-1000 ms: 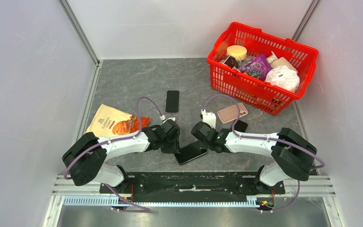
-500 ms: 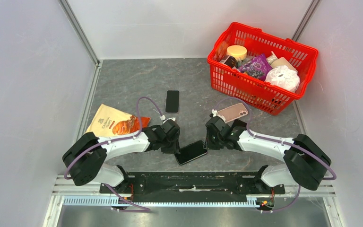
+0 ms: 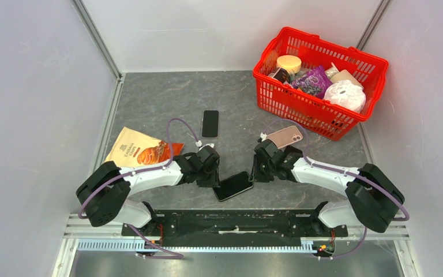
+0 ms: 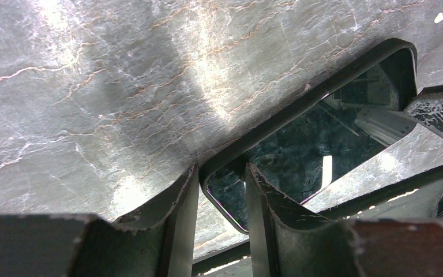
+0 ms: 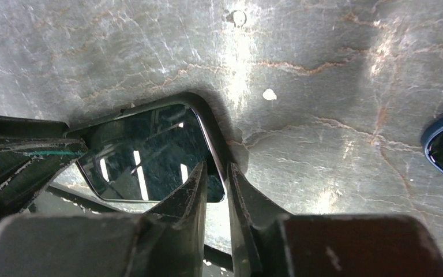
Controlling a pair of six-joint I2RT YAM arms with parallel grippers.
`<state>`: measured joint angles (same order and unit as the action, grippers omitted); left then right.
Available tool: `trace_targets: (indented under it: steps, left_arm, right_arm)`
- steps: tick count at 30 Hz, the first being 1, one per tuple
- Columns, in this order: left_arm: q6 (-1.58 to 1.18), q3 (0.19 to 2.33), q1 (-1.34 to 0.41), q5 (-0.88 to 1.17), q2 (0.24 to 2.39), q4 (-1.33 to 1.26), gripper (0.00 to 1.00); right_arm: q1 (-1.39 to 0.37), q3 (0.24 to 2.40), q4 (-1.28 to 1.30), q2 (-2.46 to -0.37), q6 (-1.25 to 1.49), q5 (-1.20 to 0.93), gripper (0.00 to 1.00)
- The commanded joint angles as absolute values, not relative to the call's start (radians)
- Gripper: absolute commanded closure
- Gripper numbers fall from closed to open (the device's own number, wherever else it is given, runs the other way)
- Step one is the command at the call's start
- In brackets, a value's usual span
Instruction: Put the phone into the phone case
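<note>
Showing the dark phone (image 3: 234, 186) on the bench, well to the near-left of the red basket (image 3: 314, 112), with the left hand (image 4: 220, 167) and right hand (image 5: 216, 165) clamped on its opposite ends. Its thick rim suggests the phone case (image 4: 311, 98) is already on, so only final seating seems left.

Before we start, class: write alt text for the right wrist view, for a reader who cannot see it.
The right gripper pinches the dark rim of a glossy black phone in its jaws, over a grey marbled table. The left gripper holds the phone's other end, at frame left.
</note>
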<state>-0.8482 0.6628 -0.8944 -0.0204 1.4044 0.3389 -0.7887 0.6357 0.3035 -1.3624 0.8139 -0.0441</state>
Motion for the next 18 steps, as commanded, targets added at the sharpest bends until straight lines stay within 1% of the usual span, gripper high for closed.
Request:
trace_targets:
  steps: [1,9,13,18]
  left_arm:
    - [-0.833,0.65,-0.897,-0.063,1.418,0.278,0.61]
    - [-0.831,0.652,-0.897,-0.061,1.417,0.275,0.6]
    - [-0.83,0.655,-0.897,-0.06,1.418,0.275,0.6]
    - [-0.831,0.651,-0.897,-0.057,1.425,0.264,0.6]
  right_arm:
    - [-0.794,0.587,0.485,-1.382,0.789,-0.188,0.74]
    - [-0.772,0.592,0.52,-1.347,0.783,-0.178,0.73]
    - [-0.773,0.594,0.526,-1.349,0.787,-0.175,0.76]
    - [-0.775,0.607,0.529,-1.374,0.788,-0.145,0.84]
